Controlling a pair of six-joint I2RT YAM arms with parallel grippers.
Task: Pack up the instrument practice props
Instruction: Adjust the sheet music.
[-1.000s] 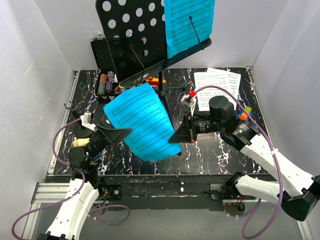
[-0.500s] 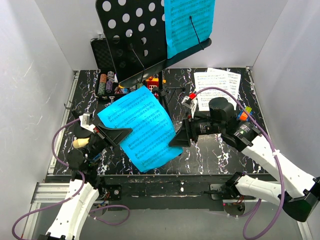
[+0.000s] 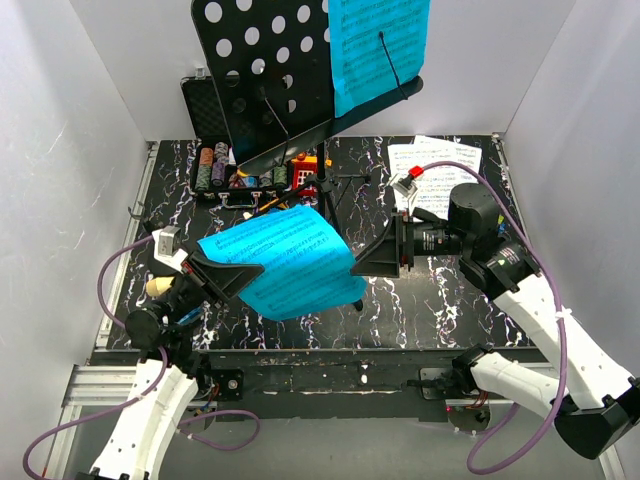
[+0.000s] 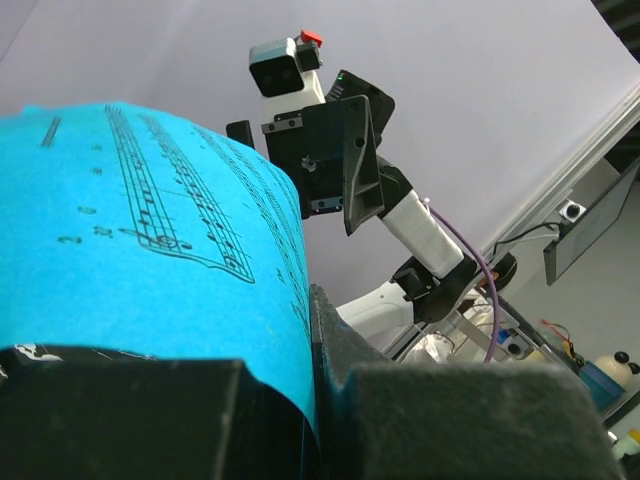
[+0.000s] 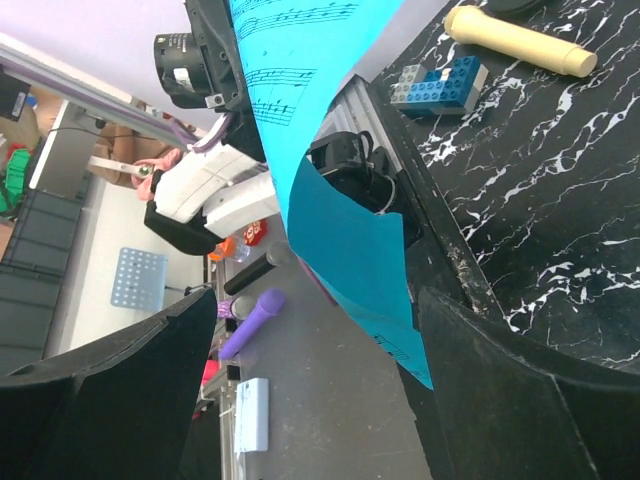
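Observation:
A loose blue sheet-music page (image 3: 285, 260) hangs over the table's front middle, with my left gripper (image 3: 215, 275) shut on its left edge. In the left wrist view the page (image 4: 150, 270) is pinched between the shut jaws of the left gripper (image 4: 312, 400). My right gripper (image 3: 375, 262) stands open at the page's right edge. In the right wrist view the page's corner (image 5: 370, 250) dangles between the spread jaws of the right gripper (image 5: 315, 340). The black music stand (image 3: 260, 80) rises at the back with a second blue page (image 3: 378, 50) on it. A cream microphone (image 3: 160, 286) lies at the left.
White sheet music (image 3: 435, 165) lies at the back right. A black case (image 3: 203, 105) with poker chips (image 3: 213, 165) and small toy blocks (image 3: 303, 160) sit behind the stand's tripod legs (image 3: 340, 185). Blue blocks (image 5: 440, 85) lie near the microphone (image 5: 520, 40).
My left gripper has shut on the blue page's left edge. My right gripper has opened, let the page go and drawn back to the right. The page has curled into an arch.

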